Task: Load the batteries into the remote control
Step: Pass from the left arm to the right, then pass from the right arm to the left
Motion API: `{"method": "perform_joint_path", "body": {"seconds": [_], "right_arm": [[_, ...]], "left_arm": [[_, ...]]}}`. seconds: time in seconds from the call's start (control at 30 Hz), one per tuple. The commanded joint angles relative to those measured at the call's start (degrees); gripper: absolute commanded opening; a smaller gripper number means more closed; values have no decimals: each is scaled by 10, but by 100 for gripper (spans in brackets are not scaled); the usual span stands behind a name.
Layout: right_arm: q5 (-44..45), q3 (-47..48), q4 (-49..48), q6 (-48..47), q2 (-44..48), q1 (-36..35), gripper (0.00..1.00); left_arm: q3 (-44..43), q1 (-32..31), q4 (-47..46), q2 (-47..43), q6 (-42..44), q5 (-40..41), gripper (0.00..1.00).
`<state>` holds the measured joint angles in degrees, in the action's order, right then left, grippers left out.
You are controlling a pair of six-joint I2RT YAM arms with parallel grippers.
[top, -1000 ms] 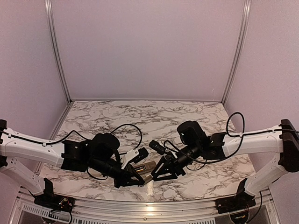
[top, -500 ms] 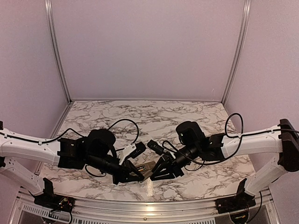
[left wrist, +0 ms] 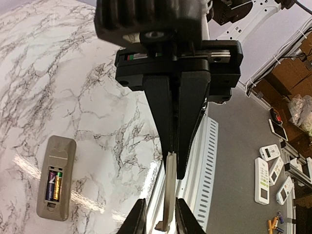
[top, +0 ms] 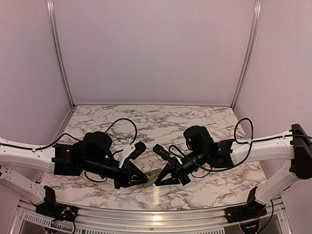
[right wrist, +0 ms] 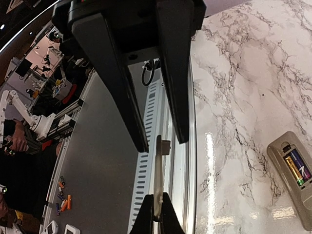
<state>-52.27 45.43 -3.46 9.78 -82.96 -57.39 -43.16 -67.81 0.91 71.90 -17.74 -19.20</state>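
— So, what could spoil this?
— On my screen the left gripper (left wrist: 160, 217) hangs slack around one end of the battery cover (left wrist: 169, 180), raised edge-on near the remote control (left wrist: 59, 151). My right gripper (right wrist: 156, 204) pinches the other end. Both batteries (left wrist: 54, 184) lie in the remote control's open bay. If the right lets go before the left bites, I judge the cover falls away from the remote control.
— Changed since a second ago?
— My left arm has drawn back leftward.
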Motion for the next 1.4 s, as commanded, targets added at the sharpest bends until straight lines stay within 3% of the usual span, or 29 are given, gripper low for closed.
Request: {"method": "perform_joint_path", "body": {"seconds": [0.0,0.2,0.4,0.73,0.9,1.1,1.37], "right_arm": [[18,15,-12,25,4,-1,0],[17,-6,-71,88,10,35,0],[33,-37,-132,177,14,105,0],[35,-53,-190,302,-20,128,0],[23,-64,-240,352,-38,125,0],[7,-67,-291,392,-56,98,0],[3,-58,-319,408,-70,67,0]], "left_arm": [[19,7,-41,-60,5,82,28],[37,10,-42,-94,8,130,60],[57,10,-35,-134,37,217,79],[63,-43,-11,-118,222,338,82],[57,-61,-53,-97,283,374,80],[41,-64,-76,-60,338,365,77],[15,-66,-72,-7,365,336,62]]}}
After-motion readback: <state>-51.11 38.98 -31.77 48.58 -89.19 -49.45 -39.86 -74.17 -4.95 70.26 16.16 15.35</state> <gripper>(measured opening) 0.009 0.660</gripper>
